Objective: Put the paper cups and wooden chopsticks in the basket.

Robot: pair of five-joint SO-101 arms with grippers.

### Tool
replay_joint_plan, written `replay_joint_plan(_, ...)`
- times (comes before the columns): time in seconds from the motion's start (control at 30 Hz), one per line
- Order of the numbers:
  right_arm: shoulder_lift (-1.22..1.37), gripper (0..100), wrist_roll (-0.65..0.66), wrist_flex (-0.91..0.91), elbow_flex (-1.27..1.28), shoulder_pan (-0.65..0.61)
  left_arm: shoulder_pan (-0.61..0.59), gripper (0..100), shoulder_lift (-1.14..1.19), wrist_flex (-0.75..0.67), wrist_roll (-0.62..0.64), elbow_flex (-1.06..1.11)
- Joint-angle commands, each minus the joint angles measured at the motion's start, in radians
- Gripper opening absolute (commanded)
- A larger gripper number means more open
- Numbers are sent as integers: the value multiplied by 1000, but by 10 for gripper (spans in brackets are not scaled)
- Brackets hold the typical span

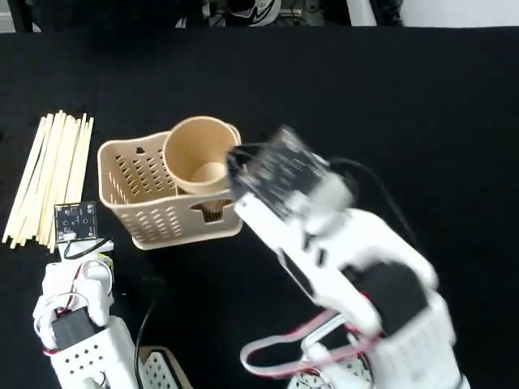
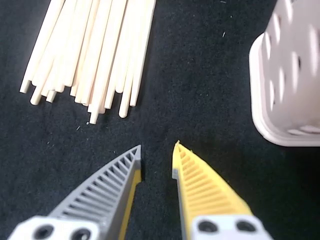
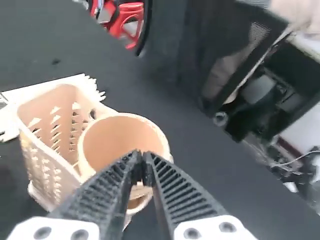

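Cup (image 1: 199,154) sits tilted in the basket (image 1: 134,182) with my right pincer (image 3: 141,157) shut and empty above it, so I judge that part nearly done, while the chopsticks (image 1: 53,174) all lie on the tabletop (image 1: 365,97) beside the basket, my left pincer (image 2: 157,150) parted and empty near their ends.

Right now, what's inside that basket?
A paper cup sits mouth up in the basket, at the end nearer the right gripper, which is shut and empty. I see nothing else inside. The basket's floor under the cup is hidden.

Beige slotted basket (image 1: 162,220), tan cup (image 1: 197,148), black table (image 1: 405,105).
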Motion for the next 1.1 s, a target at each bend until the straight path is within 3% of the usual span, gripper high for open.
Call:
replay_joint_plan(0.0, -51, 12, 5, 75, -65, 109, -48, 113, -2, 29, -5, -79)
replay_joint_plan(0.17, -62, 12, -51, 103, 2, 336, -128, 113, 3, 97, -6, -269)
replay_joint_plan(0.3, -62, 13, -94, 75, 117, 456, -128, 127, 51, 95, -97, -375)
replay_joint_plan(0.43, -62, 13, -101, -63, 332, 471, -133, 127, 204, 35, -158, -475)
replay_joint_plan(0.7, -62, 13, -180, -477, 742, 491, -133, 130, 701, -46, -160, -742)
replay_joint_plan(1.07, -61, 13, -176, -609, 894, 491, -127, 131, 1445, -71, -155, -1244)
